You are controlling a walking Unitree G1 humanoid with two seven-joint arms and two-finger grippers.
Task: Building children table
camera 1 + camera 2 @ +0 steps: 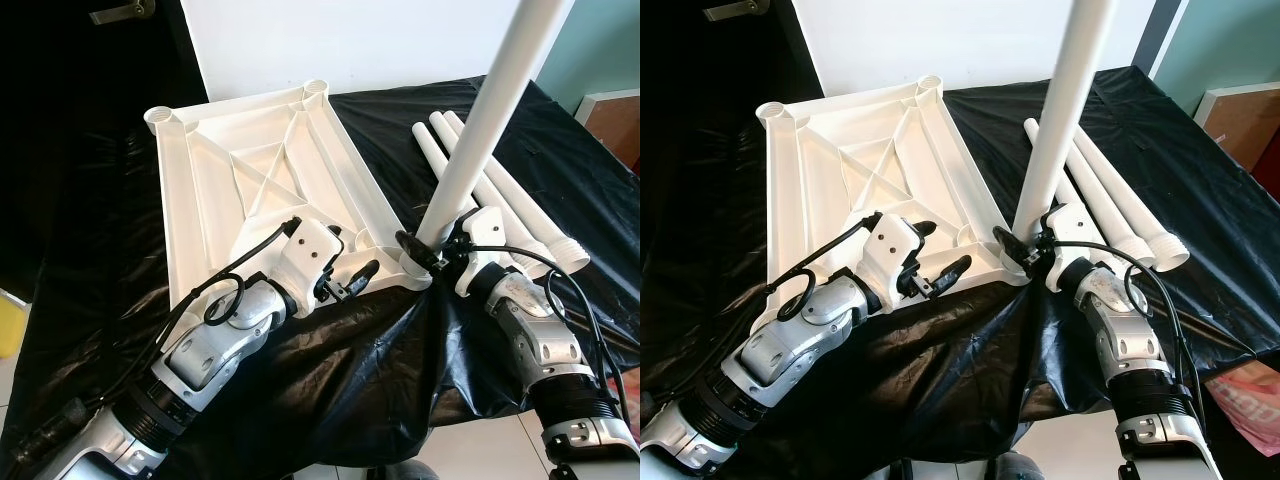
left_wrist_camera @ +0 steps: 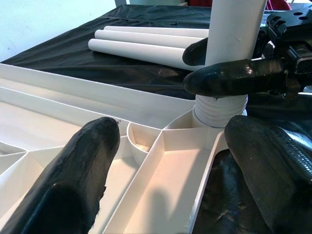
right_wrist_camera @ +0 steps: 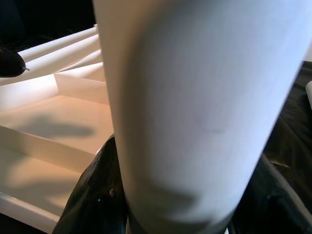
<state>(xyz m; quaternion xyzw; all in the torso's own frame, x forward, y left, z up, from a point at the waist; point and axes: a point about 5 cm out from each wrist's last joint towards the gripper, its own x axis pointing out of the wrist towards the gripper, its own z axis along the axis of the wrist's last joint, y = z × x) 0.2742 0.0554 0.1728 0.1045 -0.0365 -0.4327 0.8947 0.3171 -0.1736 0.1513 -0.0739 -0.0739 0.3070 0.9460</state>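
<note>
An upright white leg (image 1: pixel 480 130) is clamped low by the right gripper (image 1: pixel 432 250), threaded end seated in the upturned tabletop's (image 1: pixel 250 170) corner socket, with the wide-spread left gripper (image 1: pixel 345 268) empty just beside.

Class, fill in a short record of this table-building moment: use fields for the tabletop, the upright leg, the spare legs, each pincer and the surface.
tabletop: white tabletop, lying underside up, ribs showing
upright leg: white leg standing in the near right corner socket, leaning slightly
spare legs: three loose legs lying on the cloth to the right of the tabletop
right pincer: right pincer shut on the leg near its threaded base
left pincer: left pincer open, at the tabletop's near edge
surface: black cloth
</note>
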